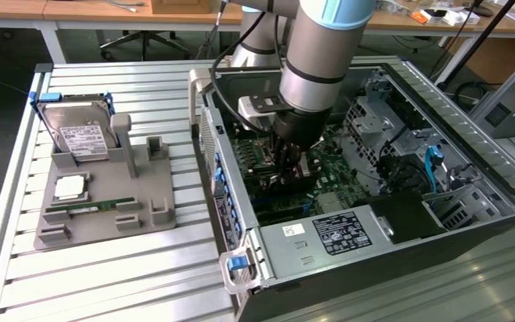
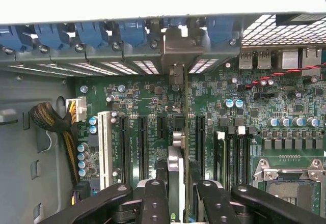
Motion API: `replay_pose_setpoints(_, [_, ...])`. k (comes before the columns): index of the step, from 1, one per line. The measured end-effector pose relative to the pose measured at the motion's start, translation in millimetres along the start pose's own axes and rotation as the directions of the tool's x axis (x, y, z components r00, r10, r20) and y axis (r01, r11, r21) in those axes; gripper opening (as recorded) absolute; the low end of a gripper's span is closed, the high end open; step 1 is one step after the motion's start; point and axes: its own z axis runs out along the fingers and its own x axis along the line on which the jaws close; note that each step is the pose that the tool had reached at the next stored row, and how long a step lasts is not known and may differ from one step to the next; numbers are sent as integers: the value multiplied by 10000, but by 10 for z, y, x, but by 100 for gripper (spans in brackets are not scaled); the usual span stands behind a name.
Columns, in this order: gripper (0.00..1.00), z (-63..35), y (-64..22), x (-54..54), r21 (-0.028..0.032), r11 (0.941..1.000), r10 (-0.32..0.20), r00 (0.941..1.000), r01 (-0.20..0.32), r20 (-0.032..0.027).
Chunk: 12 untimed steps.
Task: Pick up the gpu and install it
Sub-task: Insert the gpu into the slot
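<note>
One arm, wrist pointing straight down, tool [image 2: 175, 196] lowered vertically, black fingers [image 2: 153, 198] partly closed around a thin edge-on card

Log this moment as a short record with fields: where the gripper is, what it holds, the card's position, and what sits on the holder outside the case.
gripper: inside the open computer case, low over the motherboard; gripper
held: the gpu, seen edge-on between the fingers
card position: upright over the expansion slots, silver bracket end at the rear slot openings; whether it is fully seated cannot be told
holder: grey fixture on the exterior view's left, carrying the hard drive and the green memory stick
</note>
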Motion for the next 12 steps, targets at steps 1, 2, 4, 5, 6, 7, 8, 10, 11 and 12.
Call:
replay_pose_setpoints(1, [27,1,-1,10,2,10000,-1,10000,1,4])
replay_pose_setpoints(2, [27,2,-1,17,2,10000,0,10000,0,10])
replay_pose_setpoints(4, [27,2,0,19,1,10000,1,10000,-1,11])
replay_pose_setpoints(5, [27,2,0,19,1,10000,1,10000,-1,11])
replay_pose_setpoints(6, [27,1,-1,19,0,10000,0,10000,0,10])
replay_pose_setpoints(7, [27,1,-1,19,0,10000,0,10000,0,10])
replay_pose_setpoints(8, [27,0,0,20,-2,10000,0,10000,0,6])
replay_pose_setpoints(10, [28,-1,1,21,-3,10000,1,10000,-1,5])
replay_pose_setpoints(11, [33,1,0,19,1,10000,1,10000,-1,10])
replay_pose_setpoints(12, [46,1,-1,19,0,10000,0,10000,0,10])
